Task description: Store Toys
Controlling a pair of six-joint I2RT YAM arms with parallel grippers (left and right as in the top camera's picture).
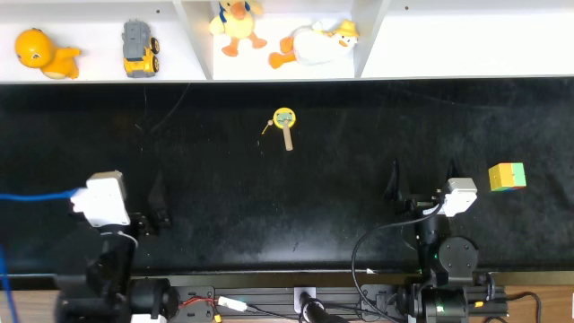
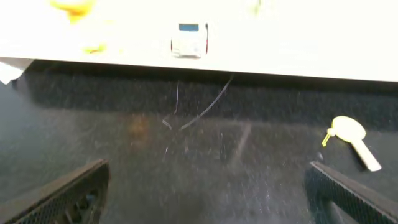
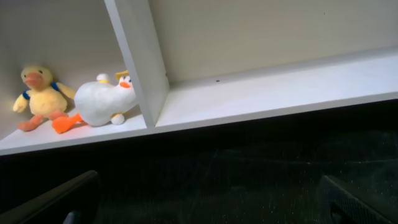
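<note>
Two toys lie on the black table: a small yellow paddle-shaped toy [image 1: 284,126] [image 2: 349,136] near the middle back, and a multicoloured cube [image 1: 507,176] at the far right. The white shelf [image 1: 287,70] holds an orange duck [image 1: 45,52] and a yellow truck [image 1: 141,49] [image 2: 189,38] in its left bay. A yellow plush duck [image 1: 238,22] [image 3: 38,93] and a white plush duck [image 1: 314,43] [image 3: 102,102] sit in the middle bay. My left gripper [image 1: 154,208] [image 2: 208,171] stands open over bare table at front left. My right gripper [image 1: 421,181] [image 3: 208,180] is open at front right, left of the cube.
The shelf's right bay [image 3: 280,87] has bare floor behind a white divider [image 3: 140,62]. A blue cable [image 1: 36,196] runs off the left arm toward the left edge. Bare black table [image 1: 287,206] lies between the two grippers.
</note>
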